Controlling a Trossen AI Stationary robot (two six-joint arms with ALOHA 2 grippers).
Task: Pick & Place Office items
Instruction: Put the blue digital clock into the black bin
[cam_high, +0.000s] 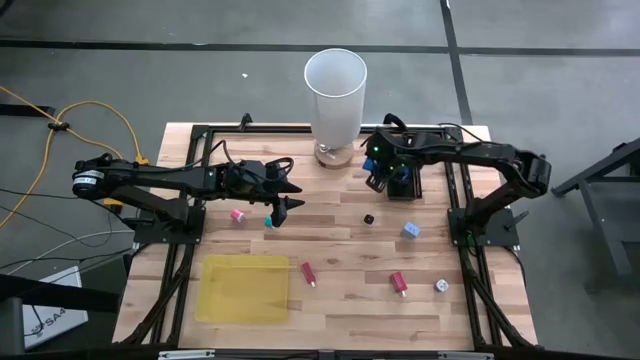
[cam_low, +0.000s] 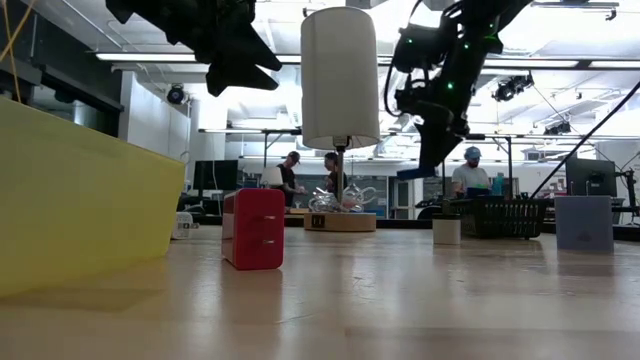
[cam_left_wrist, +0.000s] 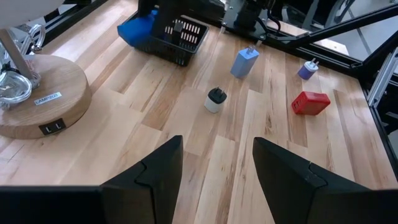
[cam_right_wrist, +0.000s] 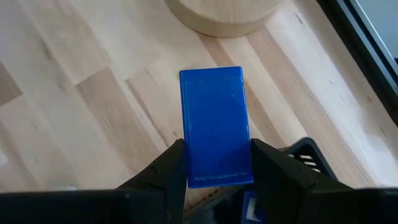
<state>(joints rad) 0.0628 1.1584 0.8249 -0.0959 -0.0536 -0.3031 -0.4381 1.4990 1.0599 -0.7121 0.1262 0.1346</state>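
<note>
My right gripper (cam_high: 379, 182) hangs beside the small black basket (cam_high: 404, 183) at the table's far right, shut on a blue rectangular block (cam_right_wrist: 214, 124). My left gripper (cam_high: 284, 208) hovers open at mid-table, left of centre, with nothing between its fingers (cam_left_wrist: 217, 146). A pink piece (cam_high: 237, 214) and a teal piece (cam_high: 268, 221) lie on the table close to it. Further pieces lie on the boards: a small black one (cam_high: 369, 218), a light blue one (cam_high: 410, 230), two red ones (cam_high: 309, 272) (cam_high: 399, 283) and a whitish round one (cam_high: 441, 286). My right gripper pinches the blue block between its two fingers, on the block's two long sides (cam_right_wrist: 184, 163) near the end closest to the gripper. The fingers slant down from the table's right side. The block sticks out beyond the fingertips, lifted clear of the table.
A tall white cylinder lamp (cam_high: 335, 95) on a round wooden base (cam_left_wrist: 37, 99) stands at the far middle edge. A yellow bin stands near left. Black frame rails (cam_high: 185, 250) run along both sides. People stand in the room beyond the table.
</note>
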